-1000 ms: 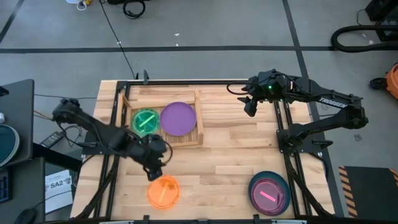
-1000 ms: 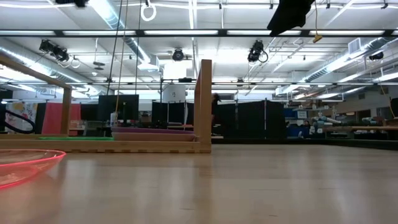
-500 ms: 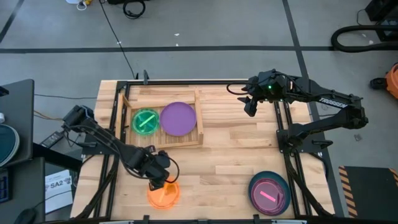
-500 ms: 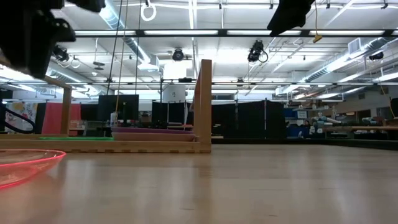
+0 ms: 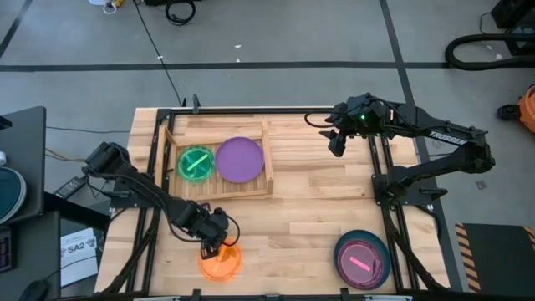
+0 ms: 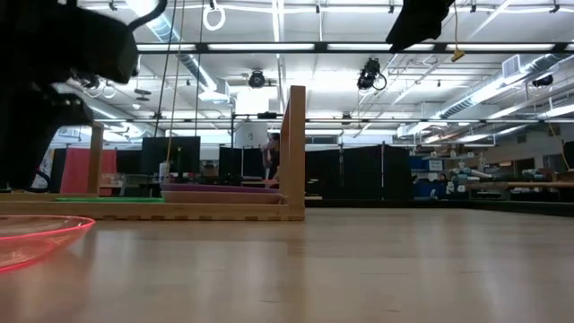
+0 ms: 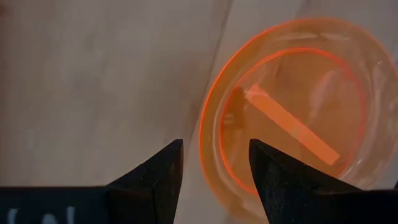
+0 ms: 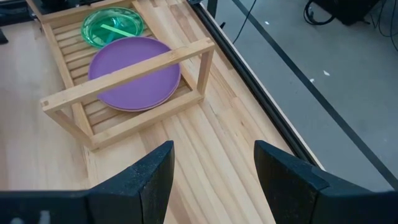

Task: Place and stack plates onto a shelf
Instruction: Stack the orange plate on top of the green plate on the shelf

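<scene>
Orange plate (image 7: 289,118) rim sits below your left pincer (image 7: 212,163)'s released fingers near the shelf (image 5: 219,159); clench shallow and you'll lose it sideways.

Green plate (image 5: 196,162) and purple plate (image 5: 239,159) lie flat, side by side, in the slatted shelf (image 5: 267,155)
</scene>
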{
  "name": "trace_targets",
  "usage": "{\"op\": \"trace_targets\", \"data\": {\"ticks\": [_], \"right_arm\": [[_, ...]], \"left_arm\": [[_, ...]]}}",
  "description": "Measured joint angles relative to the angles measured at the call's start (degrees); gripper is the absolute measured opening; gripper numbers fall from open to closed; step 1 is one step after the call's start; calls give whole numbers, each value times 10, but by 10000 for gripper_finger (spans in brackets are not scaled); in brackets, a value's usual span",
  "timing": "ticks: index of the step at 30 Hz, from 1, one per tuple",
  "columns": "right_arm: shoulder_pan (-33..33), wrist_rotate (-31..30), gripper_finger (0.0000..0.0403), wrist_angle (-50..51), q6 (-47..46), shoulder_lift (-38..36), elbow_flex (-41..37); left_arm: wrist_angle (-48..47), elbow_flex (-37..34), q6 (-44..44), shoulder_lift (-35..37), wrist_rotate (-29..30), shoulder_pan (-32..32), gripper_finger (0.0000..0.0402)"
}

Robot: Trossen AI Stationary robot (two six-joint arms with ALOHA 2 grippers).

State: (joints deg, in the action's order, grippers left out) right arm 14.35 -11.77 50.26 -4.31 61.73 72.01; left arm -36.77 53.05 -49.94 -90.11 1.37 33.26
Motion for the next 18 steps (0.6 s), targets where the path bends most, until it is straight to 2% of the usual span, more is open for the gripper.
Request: {"op": "trace_targets", "data": {"ticks": [6, 18], "right_arm": [[0, 0, 226, 1, 0, 0, 0], [0, 0, 226, 1, 0, 0, 0]], "left_arm": [[63, -46, -5, 0, -7, 0, 189], [133, -87, -24, 0, -6, 0, 189]]}}
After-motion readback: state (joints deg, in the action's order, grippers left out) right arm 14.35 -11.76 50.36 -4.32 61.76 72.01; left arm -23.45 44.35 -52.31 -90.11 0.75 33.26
